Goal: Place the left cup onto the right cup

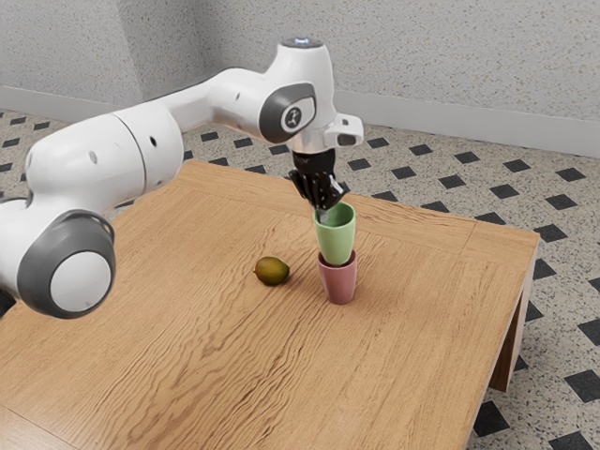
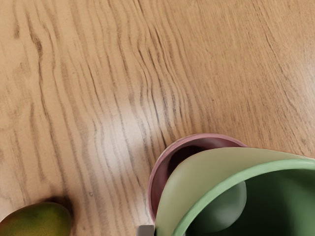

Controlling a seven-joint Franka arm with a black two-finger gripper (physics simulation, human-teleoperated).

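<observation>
Claw (image 1: 327, 199) pinches the rim wall of the tapered green plastic cup (image 1: 335, 234), fingers nearly closed. Small green-yellow mango (image 1: 272, 271) lies apart to the exterior view's left on the wooden table (image 1: 187, 356). Green cup sits part-nested in the pink plastic cup (image 1: 338, 279). Likely light, stiff, slick, so a rim pinch suits.

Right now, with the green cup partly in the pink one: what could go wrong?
1. In the wrist view the green cup looks off-centre over the pink cup, with pink rim showing on one side; pressing down could jam it or tip the stack.
2. The end effector pinches the green rim on one side only, so the cup may pivot or settle tilted on release.
3. A toppled cup could roll into the mango.
</observation>
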